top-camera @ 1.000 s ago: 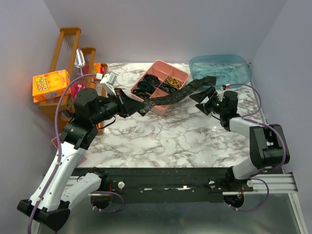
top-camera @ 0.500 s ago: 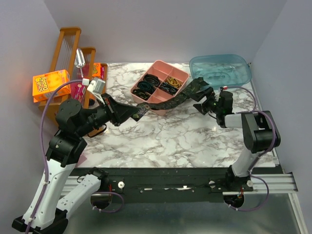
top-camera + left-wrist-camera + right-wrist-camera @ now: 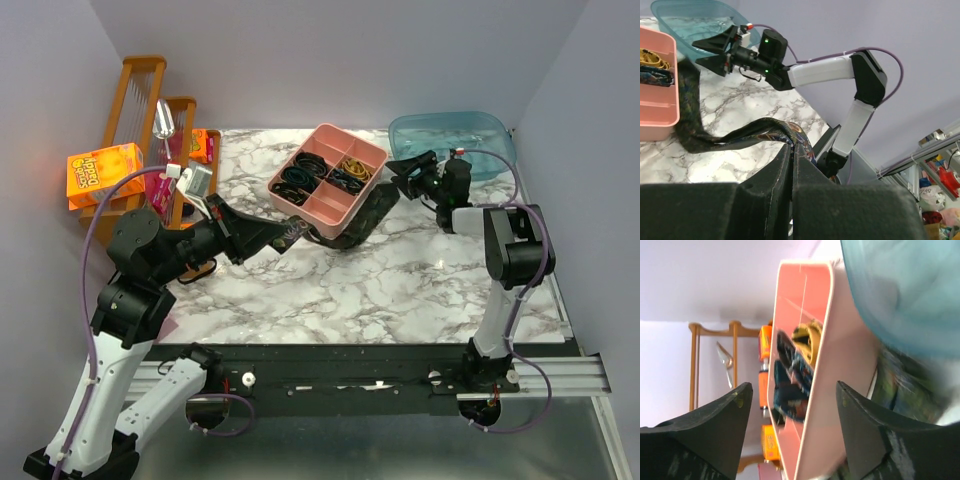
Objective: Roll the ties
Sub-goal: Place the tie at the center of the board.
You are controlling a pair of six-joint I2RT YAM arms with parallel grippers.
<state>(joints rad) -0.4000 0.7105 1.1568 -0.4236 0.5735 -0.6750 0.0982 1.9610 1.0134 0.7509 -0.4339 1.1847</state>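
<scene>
Left tool is clamped tight on one end of the tie. The fabric sags from that pinch to the worktop just in front of the pink tray, toward the middle of the far edge, and its other end slumps against the tray's right corner. Right tool hangs spread wide by the blue tub, gripping nothing. Best play, I'd say: hold that pinch firm, draw the tie clear of the tray and lay it flat and untwisted before rolling.
</scene>
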